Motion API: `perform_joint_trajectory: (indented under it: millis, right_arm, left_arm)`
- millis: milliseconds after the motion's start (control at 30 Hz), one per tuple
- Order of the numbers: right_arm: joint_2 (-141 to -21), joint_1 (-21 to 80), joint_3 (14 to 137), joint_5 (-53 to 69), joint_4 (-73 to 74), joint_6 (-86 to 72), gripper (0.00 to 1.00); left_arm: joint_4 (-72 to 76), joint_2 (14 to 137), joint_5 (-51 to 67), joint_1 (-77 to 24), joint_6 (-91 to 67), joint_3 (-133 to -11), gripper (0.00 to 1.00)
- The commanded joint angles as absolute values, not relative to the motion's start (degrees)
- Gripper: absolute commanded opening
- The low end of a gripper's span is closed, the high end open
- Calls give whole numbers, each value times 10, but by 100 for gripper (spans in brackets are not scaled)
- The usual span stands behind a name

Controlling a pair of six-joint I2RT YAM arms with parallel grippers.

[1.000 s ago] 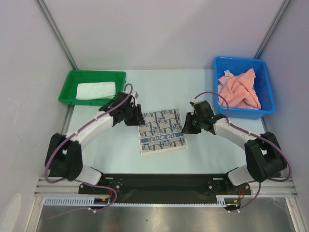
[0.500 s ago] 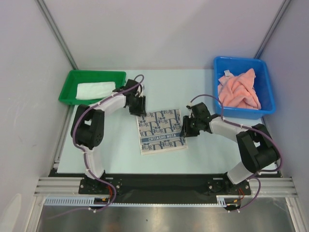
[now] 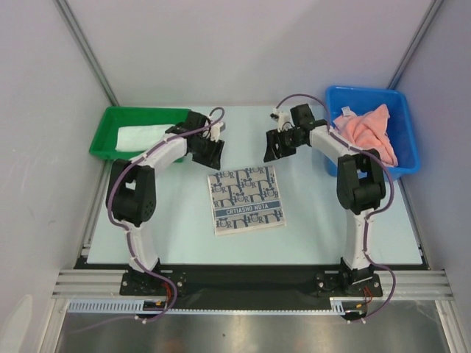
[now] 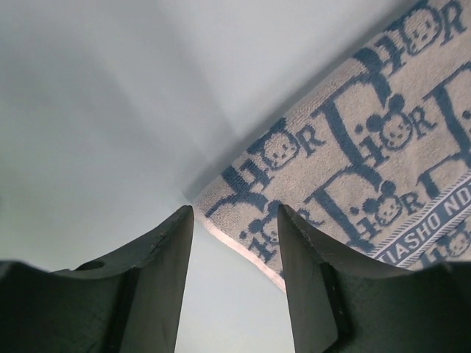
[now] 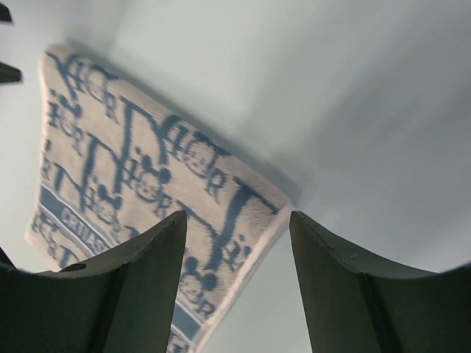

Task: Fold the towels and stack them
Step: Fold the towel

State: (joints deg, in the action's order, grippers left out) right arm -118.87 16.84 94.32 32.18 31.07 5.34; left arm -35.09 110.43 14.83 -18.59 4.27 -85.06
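Patterned towel (image 3: pixel 246 200): folded flat at the middle of the counter (image 3: pixel 169 220), white with blue-grey motifs. The outline is near square, so no clear long axis can be stated. It sits slightly askew, and its lettered band runs left to right, parallel to the near edge.

Left pincer (image 4: pixel 235 213): fingers apart, nothing between them. It hangs just beyond the towel's far left corner and is not touching the cloth.

Right pincer (image 5: pixel 237 217): fingers apart, holding nothing. It is poised above the towel's far right corner and is clear of it.

White towel (image 3: pixel 146 136): folded, lying in the green tray (image 3: pixel 103 145) at far left.

Salmon-pink towels (image 3: pixel 364 136): heaped loose in the blue bin (image 3: pixel 408 151) at far right.
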Motion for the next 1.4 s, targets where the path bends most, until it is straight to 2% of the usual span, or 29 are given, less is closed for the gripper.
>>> perform_joint_trajectory:
  millis: [0, 167, 267, 367, 400, 567, 667, 767, 800, 867, 967, 1233, 1367]
  right_arm:
    - [-1241, 156, 989, 385, 377, 142, 64]
    - [-1309, 148, 1059, 426, 434, 203, 63]
    - [-1345, 138, 1086, 435, 466, 225, 59]
    - [-1360, 130, 1088, 446, 461, 229, 43]
    - [-1361, 127, 1087, 448, 460, 230, 34]
    - [-1376, 119, 1099, 461, 466, 232, 24]
    - [-1376, 114, 1099, 454, 456, 218, 15]
    - [-1375, 110, 1097, 451, 447, 211, 8]
    - [-1374, 109, 1097, 447, 445, 209, 6]
    - [-1374, 107, 1098, 442, 444, 207, 4]
    - [-1372, 107, 1093, 442, 442, 207, 0]
    - [-1353, 106, 1083, 422, 417, 195, 0]
    - [-1291, 106, 1049, 412, 359, 176, 0]
  left_arm:
    - [-363, 1128, 191, -169, 105, -858, 55]
    - [-359, 1150, 199, -153, 128, -863, 56]
    - [-367, 1171, 197, -147, 138, -874, 56]
    - [-374, 1189, 206, -144, 146, -884, 56]
    - [-374, 1194, 207, -143, 147, -884, 56]
    - [-371, 1204, 204, -143, 152, -882, 54]
    - [-367, 1210, 196, -142, 153, -884, 48]
    - [-367, 1219, 199, -142, 155, -899, 34]
    - [-374, 1226, 196, -142, 156, -913, 24]
    - [-380, 1233, 192, -142, 156, -927, 18]
    - [-390, 1246, 196, -142, 162, -948, 0]
    - [-406, 1241, 227, -142, 164, -982, 0]
    - [-403, 1204, 229, -143, 154, -988, 0]
